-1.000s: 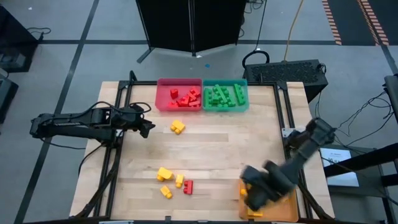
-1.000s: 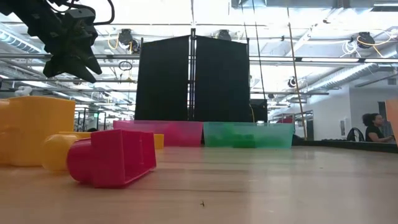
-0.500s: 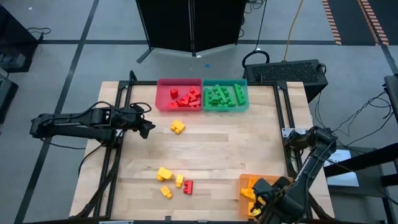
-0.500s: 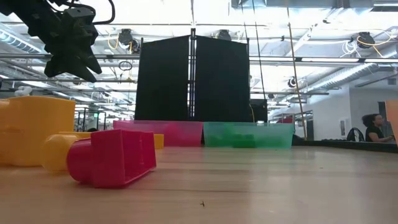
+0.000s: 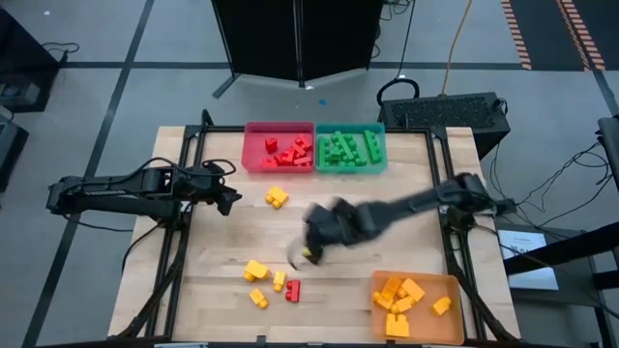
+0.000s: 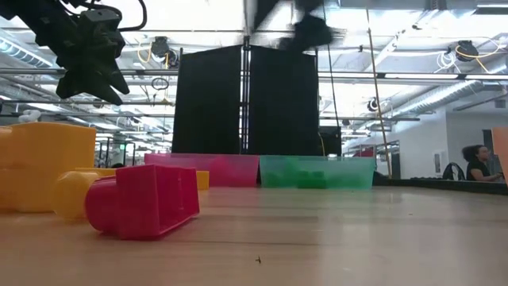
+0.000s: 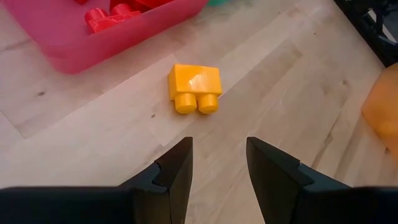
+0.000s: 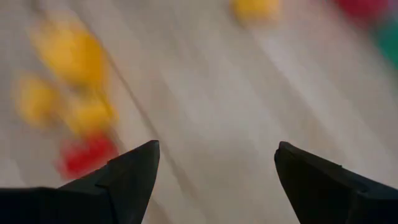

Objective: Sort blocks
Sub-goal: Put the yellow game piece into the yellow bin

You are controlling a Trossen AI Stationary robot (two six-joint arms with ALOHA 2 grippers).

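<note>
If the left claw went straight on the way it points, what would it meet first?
Most likely the lone yellow block lying on the table just ahead of the left claw, with the red tray beyond it. The claw may sit higher than the block, so it could pass over.

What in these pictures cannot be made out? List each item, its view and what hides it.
- Right hand, high view: motion blur smears it; exact shape unclear.
- Loose blocks, right wrist view: blurred to colour patches; count unclear.
- Green blocks, low view: only a haze through the teal tray wall.
- Orange tray, left wrist view: cut off by the edge.
- Yellow block, low view: cut off by the edge.
</note>
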